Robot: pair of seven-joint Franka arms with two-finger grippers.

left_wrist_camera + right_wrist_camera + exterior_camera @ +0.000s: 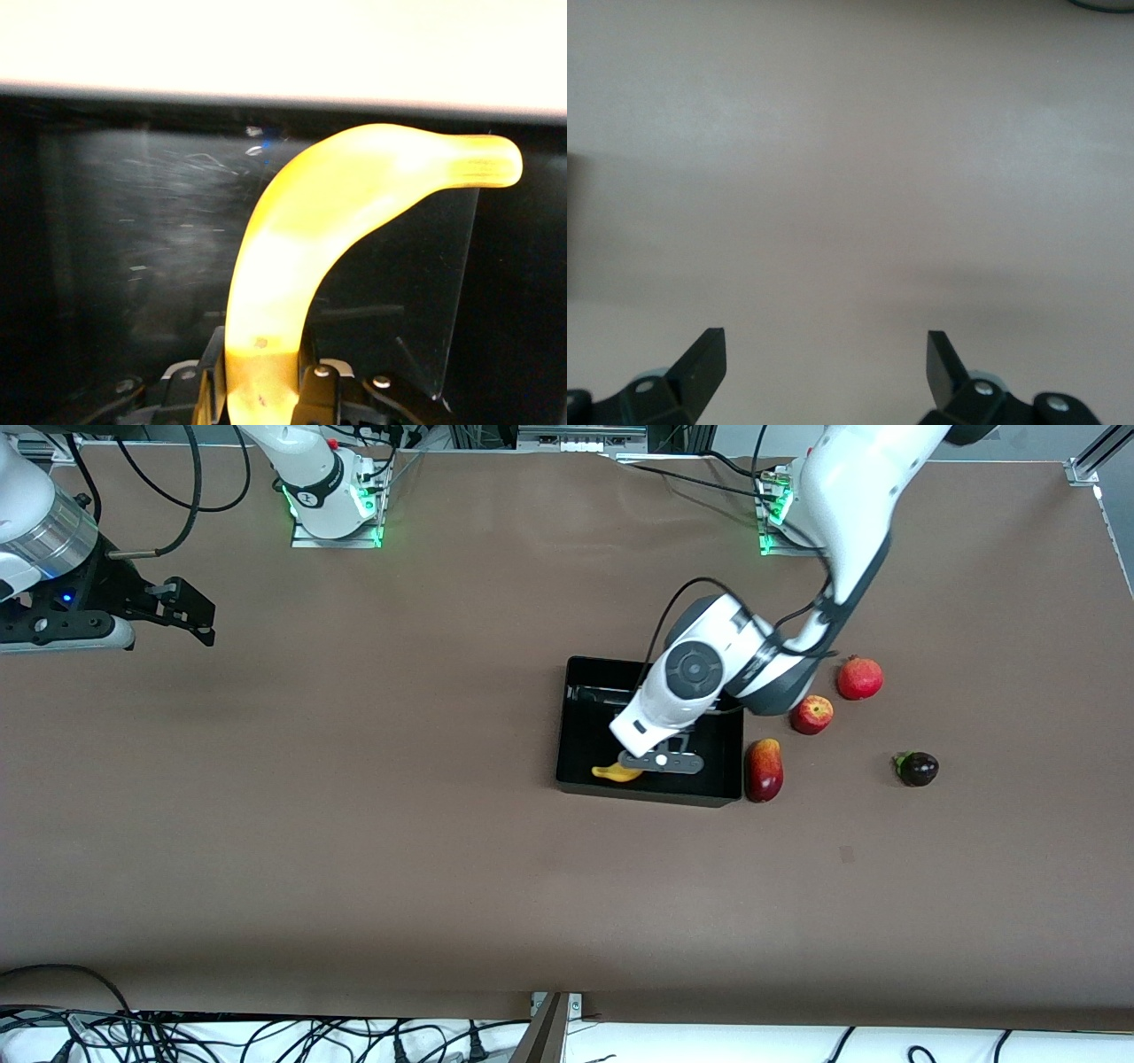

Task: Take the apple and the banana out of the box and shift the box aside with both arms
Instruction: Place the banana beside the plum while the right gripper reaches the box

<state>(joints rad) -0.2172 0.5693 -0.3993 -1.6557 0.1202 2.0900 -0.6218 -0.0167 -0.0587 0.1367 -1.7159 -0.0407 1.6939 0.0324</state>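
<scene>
Brown table (354,824), black box (580,726) near its middle. Left gripper (261,394) lifting over the box, fingers pinching the banana (310,257) at one end. Apple (811,715) on the table beside the box, toward the left arm's end. Right gripper (824,363) waits over bare table, fingers spread.

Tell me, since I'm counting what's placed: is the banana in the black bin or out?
On its way out. The banana shows over the black bin, by its wall nearest the front camera, with the left gripper shut on it.
</scene>
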